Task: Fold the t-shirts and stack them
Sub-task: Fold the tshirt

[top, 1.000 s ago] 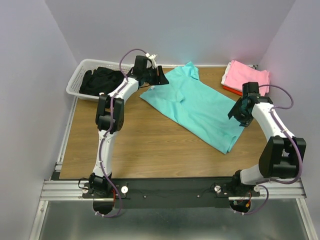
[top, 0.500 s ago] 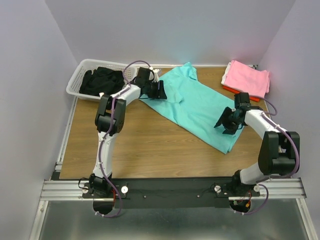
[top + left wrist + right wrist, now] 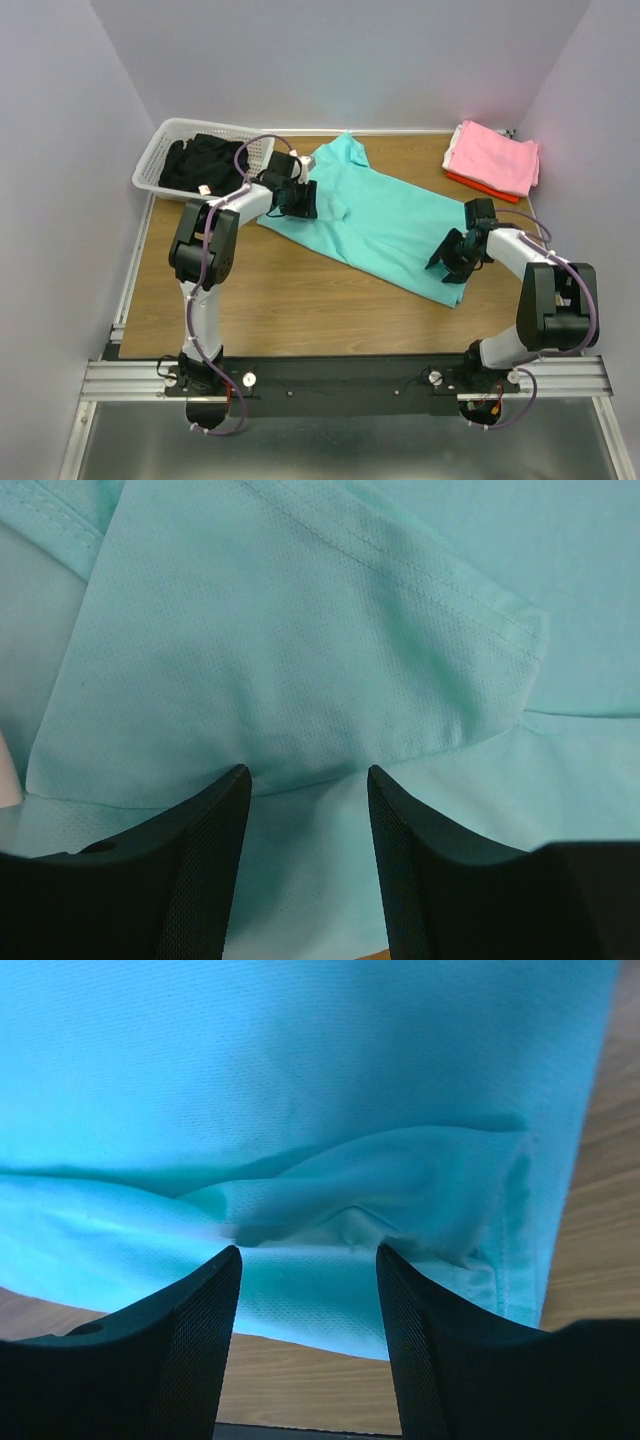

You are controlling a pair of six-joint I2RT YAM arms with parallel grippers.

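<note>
The turquoise t-shirt (image 3: pixel 385 220) lies spread out in a slant across the wooden table, collar end at the back left and hem at the front right. My left gripper (image 3: pixel 300 198) is low over its left sleeve area, jaws apart, with cloth (image 3: pixel 300 630) showing between the fingertips (image 3: pixel 305 772). My right gripper (image 3: pixel 447 262) is low over the hem corner, jaws apart, above a rumpled fold (image 3: pixel 340 1210) at the shirt's edge. A folded pink shirt (image 3: pixel 492 155) lies on a red-orange one (image 3: pixel 478 186) at the back right.
A white slatted basket (image 3: pixel 150 172) holding dark cloth (image 3: pixel 205 160) stands at the back left, close to my left arm. Bare wood (image 3: pixel 300 290) lies in front of the shirt. Walls close in on the left, the back and the right.
Both grippers have moved down and toward the near side onto the shirt. The turquoise shirt has shifted left and nearer; its collar end is now further left.
</note>
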